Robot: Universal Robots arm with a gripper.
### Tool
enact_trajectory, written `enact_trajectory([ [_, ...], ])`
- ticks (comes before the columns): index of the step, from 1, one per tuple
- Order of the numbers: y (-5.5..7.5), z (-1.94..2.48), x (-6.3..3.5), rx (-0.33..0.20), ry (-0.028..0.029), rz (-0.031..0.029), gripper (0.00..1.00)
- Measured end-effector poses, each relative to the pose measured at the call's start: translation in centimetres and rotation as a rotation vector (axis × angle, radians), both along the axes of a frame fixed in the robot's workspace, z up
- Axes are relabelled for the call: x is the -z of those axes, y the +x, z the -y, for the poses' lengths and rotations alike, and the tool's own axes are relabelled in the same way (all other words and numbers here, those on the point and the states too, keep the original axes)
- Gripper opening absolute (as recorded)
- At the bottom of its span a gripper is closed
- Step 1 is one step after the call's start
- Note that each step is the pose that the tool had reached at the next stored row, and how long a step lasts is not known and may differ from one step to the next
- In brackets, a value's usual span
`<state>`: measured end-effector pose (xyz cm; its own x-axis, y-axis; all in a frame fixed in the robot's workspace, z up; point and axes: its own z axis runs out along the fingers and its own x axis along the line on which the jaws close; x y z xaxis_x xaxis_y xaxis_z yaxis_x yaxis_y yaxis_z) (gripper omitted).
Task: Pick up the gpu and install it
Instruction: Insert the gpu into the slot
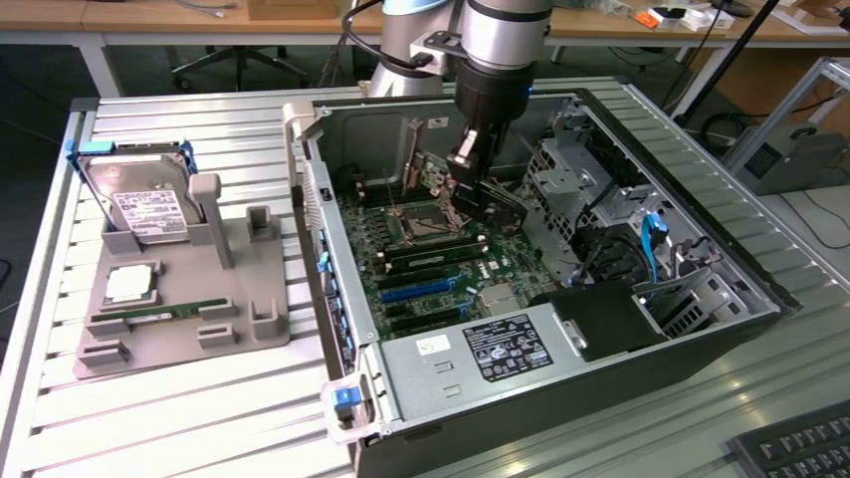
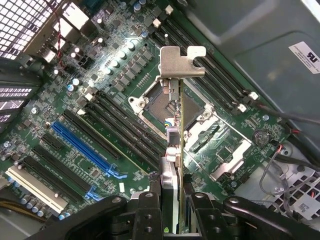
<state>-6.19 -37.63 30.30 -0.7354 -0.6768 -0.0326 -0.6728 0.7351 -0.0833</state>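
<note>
gpu (image 2: 173, 145): edge-on over the motherboard (image 2: 100, 125), across the CPU socket (image 2: 150, 107); silvery bracket at the end far from your gripper (image 2: 175, 196).
fingers (image 2: 149, 200): pinching the gpu's near end from both sides.
gripper position: inside the open case (image 1: 664, 339) on the counter (image 1: 199, 418).

The gpu (image 2: 176, 125) has a silvery bracket (image 2: 180, 61); the motherboard (image 2: 115, 65) is dark green with blue slots (image 2: 85, 149); the gripper (image 2: 172, 194) is black.
</note>
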Motion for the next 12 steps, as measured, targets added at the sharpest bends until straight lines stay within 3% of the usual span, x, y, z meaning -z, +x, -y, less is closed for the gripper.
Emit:
enact_trajectory([
  [12,0.0,0.0,0.0,-0.038,0.0001,0.0001,0.27],
])
